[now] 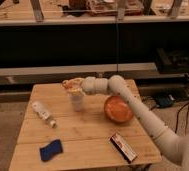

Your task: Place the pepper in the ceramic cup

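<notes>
The ceramic cup (77, 103) is a small pale tumbler standing upright on the wooden table (90, 131), left of middle. My gripper (72, 86) hangs directly over the cup's mouth, just above its rim, with the arm reaching in from the right. It is opening around the pepper (68, 83), which shows as a small orange-red patch at the gripper's tip. The pepper is above the cup, not inside it.
A large orange bowl (118, 110) sits right of the cup under my forearm. A white bottle (42, 113) lies on the left. A blue cloth (50, 149) lies at the front left and a dark snack bar (123, 147) at the front right.
</notes>
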`<state>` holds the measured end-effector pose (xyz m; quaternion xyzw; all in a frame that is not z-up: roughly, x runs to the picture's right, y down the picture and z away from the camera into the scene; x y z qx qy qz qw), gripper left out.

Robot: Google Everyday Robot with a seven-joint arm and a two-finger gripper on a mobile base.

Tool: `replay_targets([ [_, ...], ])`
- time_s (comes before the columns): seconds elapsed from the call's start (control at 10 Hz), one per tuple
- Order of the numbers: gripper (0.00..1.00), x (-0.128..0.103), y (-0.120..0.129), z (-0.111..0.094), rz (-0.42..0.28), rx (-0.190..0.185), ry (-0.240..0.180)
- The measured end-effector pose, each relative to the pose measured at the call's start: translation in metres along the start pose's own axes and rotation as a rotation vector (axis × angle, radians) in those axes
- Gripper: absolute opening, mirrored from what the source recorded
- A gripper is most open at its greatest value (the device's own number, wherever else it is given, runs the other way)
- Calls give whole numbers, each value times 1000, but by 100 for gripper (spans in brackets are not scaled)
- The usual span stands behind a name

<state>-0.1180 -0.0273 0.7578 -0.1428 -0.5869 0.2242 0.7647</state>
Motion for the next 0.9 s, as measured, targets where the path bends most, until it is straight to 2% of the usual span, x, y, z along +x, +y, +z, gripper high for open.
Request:
replay_targets([
  [0.2,60,5,-2,3,-6,-6,20],
  [0.4,78,12,-7,-1,-3,-7,58],
  [0.6,80,14,-9,-3,4,-15,85],
  [0.9,80,23,-12,-12,33,-54,130],
])
